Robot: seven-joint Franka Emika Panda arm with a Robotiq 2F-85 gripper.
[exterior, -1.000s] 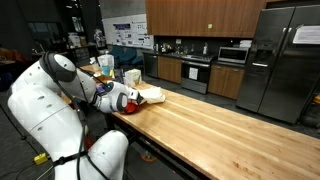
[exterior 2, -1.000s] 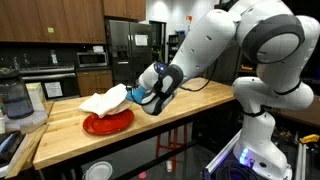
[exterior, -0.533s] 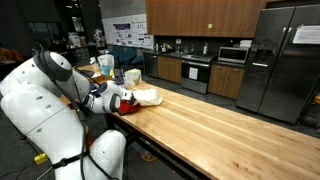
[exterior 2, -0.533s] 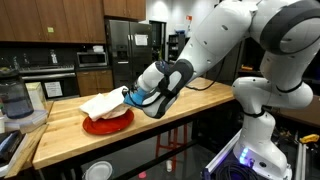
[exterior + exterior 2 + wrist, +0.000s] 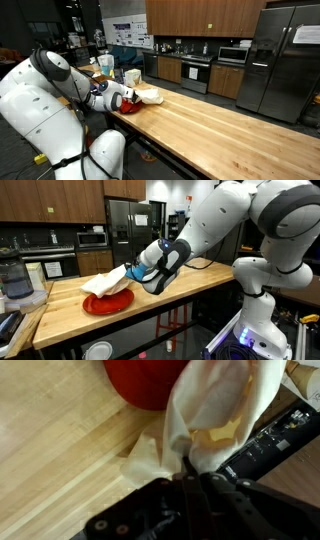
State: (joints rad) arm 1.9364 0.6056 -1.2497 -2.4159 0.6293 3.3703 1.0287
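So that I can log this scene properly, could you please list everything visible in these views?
cloth: one, white, hanging from the tool above the plate
plate: one, red, on the counter under the cloth
counter: one, light wood, long, bears the plate
container: one, clear, past the counter's end at the picture's edge
fridge: one, steel-grey, at the back of the kitchen
microwave: one, dark-fronted, under the cabinets
cabinets: several, brown wood, along the back wall
arm: one, white, reaching over the counter
tool: one, black, shut on the cloth's edge
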